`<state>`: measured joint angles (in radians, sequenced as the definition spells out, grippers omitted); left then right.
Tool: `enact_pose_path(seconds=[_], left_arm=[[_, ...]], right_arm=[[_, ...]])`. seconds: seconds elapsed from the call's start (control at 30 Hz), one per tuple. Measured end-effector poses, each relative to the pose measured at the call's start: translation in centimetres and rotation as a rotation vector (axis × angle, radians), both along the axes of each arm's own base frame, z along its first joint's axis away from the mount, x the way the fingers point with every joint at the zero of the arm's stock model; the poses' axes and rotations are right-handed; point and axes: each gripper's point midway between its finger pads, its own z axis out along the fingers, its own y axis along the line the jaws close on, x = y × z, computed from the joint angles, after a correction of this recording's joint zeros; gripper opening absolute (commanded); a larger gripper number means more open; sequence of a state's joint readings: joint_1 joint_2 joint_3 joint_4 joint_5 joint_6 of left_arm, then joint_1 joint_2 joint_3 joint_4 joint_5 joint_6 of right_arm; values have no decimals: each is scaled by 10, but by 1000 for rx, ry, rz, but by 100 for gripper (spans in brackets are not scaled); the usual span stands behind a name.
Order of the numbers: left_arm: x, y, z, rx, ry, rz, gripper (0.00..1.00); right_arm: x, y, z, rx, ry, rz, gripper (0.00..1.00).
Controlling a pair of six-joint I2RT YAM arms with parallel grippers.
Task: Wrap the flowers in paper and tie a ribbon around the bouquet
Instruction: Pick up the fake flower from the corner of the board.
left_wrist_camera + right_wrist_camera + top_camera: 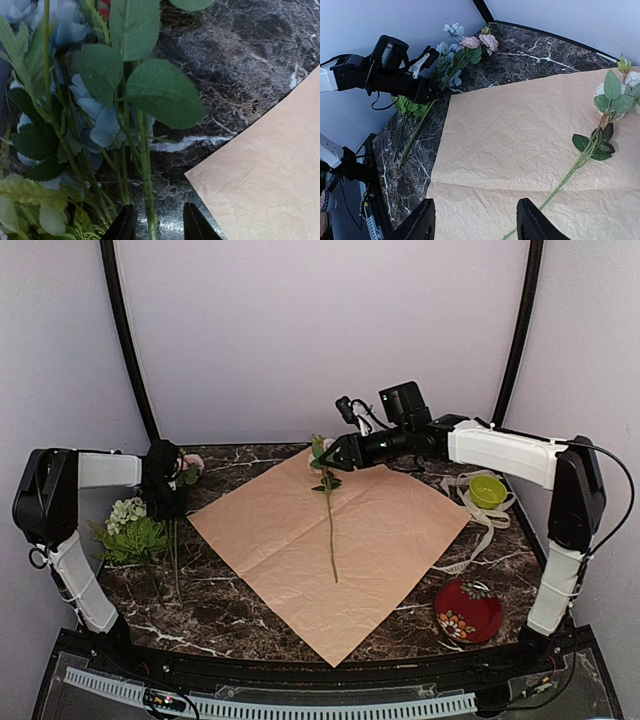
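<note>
Two hands are in view, both empty. The left hand (pixel 160 226) is lowered into the bunch of flowers (pixel 100 115) at the counter's (pixel 240 60) left edge. It's partly open, with a thin stem (pixel 146 190) between its fingers but not pinched. The right hand (pixel 476 225) is held partly open over the paper (pixel 520 150), which is spread flat mid-counter with a single flower (pixel 329 510) laid on it. The ribbon (pixel 488 528) is piled loosely by a green bowl (pixel 487 490) on the right.
</note>
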<state>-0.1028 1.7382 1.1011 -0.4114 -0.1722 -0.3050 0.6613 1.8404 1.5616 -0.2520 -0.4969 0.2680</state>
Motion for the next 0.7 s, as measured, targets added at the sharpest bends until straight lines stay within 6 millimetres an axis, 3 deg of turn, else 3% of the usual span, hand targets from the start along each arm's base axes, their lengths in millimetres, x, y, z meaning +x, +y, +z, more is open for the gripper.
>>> enact_pose_path(seconds=[0.2, 0.4, 0.6, 0.7], left_arm=[[-4, 1, -18, 3, 49, 5, 30], [-6, 1, -31, -1, 76, 8, 0], [-6, 0, -32, -11, 69, 14, 0], [-9, 2, -20, -5, 43, 22, 0]], right_arm=[[-1, -2, -5, -18, 7, -3, 56], [-1, -5, -10, -42, 10, -10, 56], [-1, -6, -12, -49, 11, -10, 56], [-1, -6, -12, -51, 11, -12, 56]])
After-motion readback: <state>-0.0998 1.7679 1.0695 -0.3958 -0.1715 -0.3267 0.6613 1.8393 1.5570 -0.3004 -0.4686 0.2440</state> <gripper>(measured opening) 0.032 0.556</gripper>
